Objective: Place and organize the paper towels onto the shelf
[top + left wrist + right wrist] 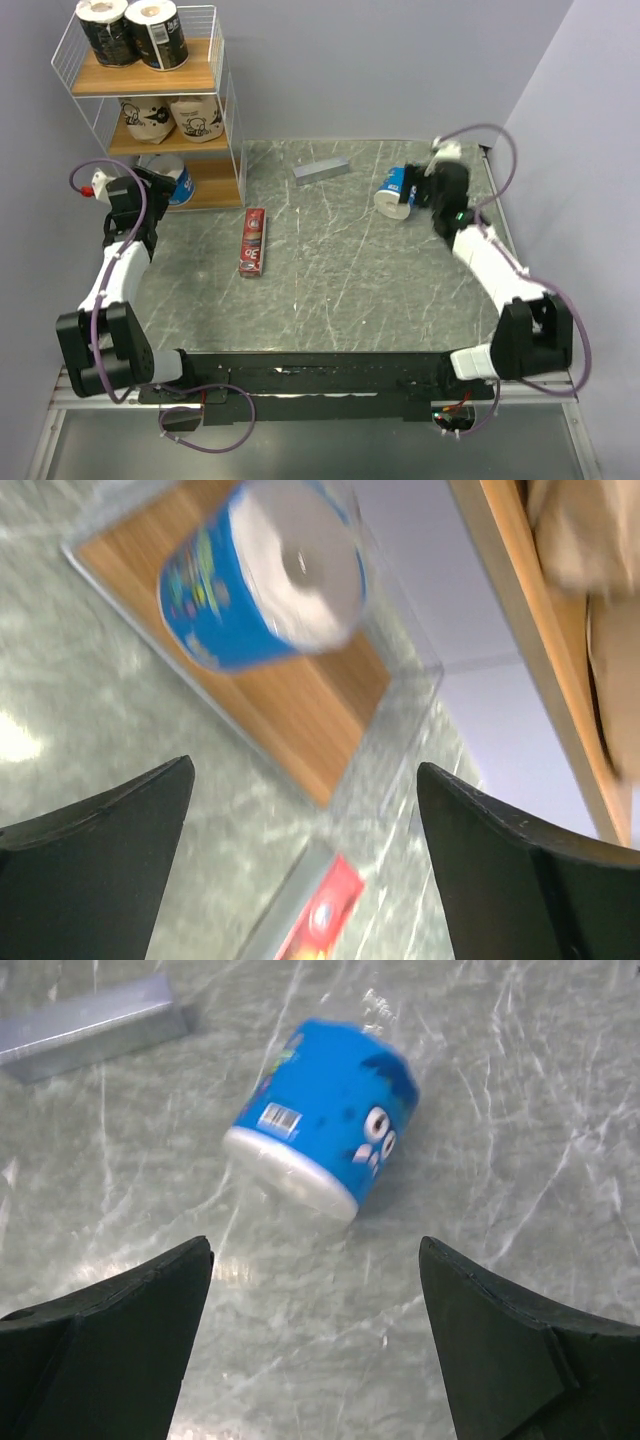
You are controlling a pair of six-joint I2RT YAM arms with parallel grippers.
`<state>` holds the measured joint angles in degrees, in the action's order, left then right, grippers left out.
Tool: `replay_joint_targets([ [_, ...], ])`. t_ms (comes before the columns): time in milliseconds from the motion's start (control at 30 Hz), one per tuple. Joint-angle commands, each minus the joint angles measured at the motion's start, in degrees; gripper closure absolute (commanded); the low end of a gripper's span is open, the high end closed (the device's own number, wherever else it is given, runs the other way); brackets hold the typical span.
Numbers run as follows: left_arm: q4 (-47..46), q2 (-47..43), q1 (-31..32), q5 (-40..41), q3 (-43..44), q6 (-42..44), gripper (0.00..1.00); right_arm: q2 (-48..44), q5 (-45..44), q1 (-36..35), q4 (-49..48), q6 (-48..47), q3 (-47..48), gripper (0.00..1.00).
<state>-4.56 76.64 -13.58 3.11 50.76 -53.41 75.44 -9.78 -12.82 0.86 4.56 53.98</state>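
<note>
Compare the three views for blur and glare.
Top external: sharp except for the blurred right arm and gripper, and evenly lit. Left wrist: heavily blurred, the shelved blue roll and shelf board smeared, with a glare patch on the table. Right wrist: mostly sharp, the lying blue roll slightly soft, with sheen on the tabletop.

Illumination is bright, even and diffuse, from above. The top view is sharp except for the blurred right arm and gripper, with faint soft shadows on the table [350, 290]. Pale glare patches mark its glossy surface in both wrist views. Left wrist view: strong motion blur smears the blue roll [260, 580] and the shelf [300, 720]. Right wrist view: the lying roll [320, 1115] is slightly blurred.
</note>
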Motion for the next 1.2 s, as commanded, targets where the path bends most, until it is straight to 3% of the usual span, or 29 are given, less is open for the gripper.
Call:
replay_joint_targets([
  [0, 7.89, -6.49, 1.1, -1.88, -0.83, 3.13, 0.01, 9.77, 20.83, 9.63, 12.0, 1.87, 16.31, 0.09],
  [100, 8.68, -9.84, 1.28, -4.15, -2.42, 3.48, 0.03, 18.21, 33.22, 14.73, 16.7, -1.12, 25.64, 0.09],
  [300, 10.8, -14.67, 3.56, -10.74, -4.87, 7.44, 0.04, 31.16, 45.43, 20.11, 16.63, -2.98, 35.22, 0.08],
  [400, 9.83, -16.78, 4.09, -14.88, -7.16, 8.67, 0.04, 37.03, 49.76, 21.96, 15.66, -3.06, 39.53, 0.09],
  [667, 13.35, -18.19, 4.44, -14.98, -5.76, 12.1, 0.04, 49.79, 57.31, 22.13, 23.39, -9.29, 55.09, 0.1],
  [933, 11.76, -18.28, 5.06, -17.35, -7.61, 10.87, 0.03, 51.3, 66.9, 21.61, 20.58, -9.13, 53.95, 0.12],
  [1167, 11.06, -19.78, 5.67, -17.18, -7.69, 11.05, 0.03, 45.26, 59.45, 16.96, 22.44, -12.55, 48.52, 0.17],
])
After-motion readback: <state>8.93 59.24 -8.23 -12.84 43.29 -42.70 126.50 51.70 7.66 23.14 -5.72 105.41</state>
